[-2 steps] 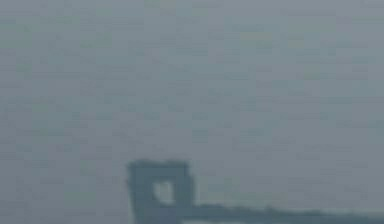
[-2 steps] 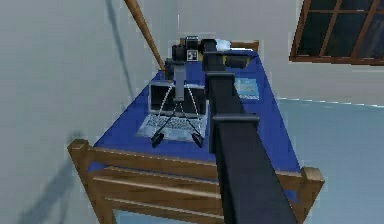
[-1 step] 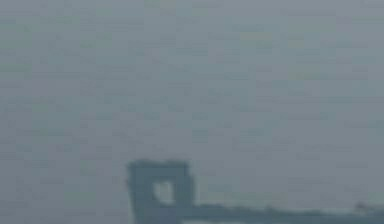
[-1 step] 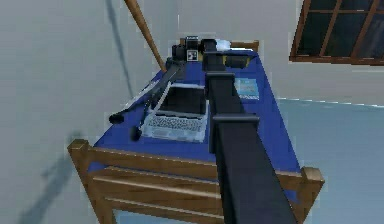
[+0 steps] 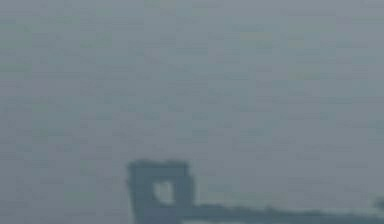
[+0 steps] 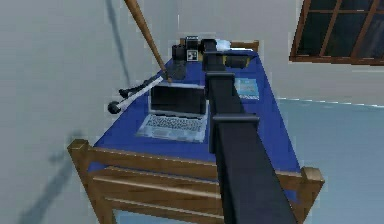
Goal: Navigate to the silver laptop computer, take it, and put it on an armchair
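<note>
Silver laptop open on a blue bed, arm stretched beside it

In the arm side view the laptop (image 6: 178,110) lies on the bed (image 6: 115,128), inside the wooden footboard (image 6: 150,165). Its long axis runs across the bed. The keyboard half points toward the footboard and the dark screen stands upright at the far edge, facing that way. Any print on it is too small to read. The arm (image 6: 240,150) runs up the bed just beside the laptop's right edge. The claw (image 6: 122,97) shows left of and above the screen, by the wall; whether it holds anything cannot be told. A wooden pole (image 6: 145,30) leans on the wall.
</note>
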You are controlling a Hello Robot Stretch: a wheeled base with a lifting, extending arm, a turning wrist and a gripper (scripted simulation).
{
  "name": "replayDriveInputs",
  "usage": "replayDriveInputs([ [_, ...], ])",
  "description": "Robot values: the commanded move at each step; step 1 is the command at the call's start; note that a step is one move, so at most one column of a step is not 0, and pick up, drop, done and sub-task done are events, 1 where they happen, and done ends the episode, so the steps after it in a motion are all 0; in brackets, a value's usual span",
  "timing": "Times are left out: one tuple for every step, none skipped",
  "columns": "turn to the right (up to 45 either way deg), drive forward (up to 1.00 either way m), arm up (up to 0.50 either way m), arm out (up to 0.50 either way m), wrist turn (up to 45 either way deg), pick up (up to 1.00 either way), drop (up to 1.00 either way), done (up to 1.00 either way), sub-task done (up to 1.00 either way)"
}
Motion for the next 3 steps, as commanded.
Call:
replayDriveInputs([
  [0.0,0.0,0.0,0.0,45.0,0.0,0.0,0.0,0.0],
  [0.0,0.0,0.0,0.0,45.0,0.0,0.0,0.0,0.0],
  [0.0,0.0,0.0,0.0,24.0,0.0,0.0,0.0,0.0],
])
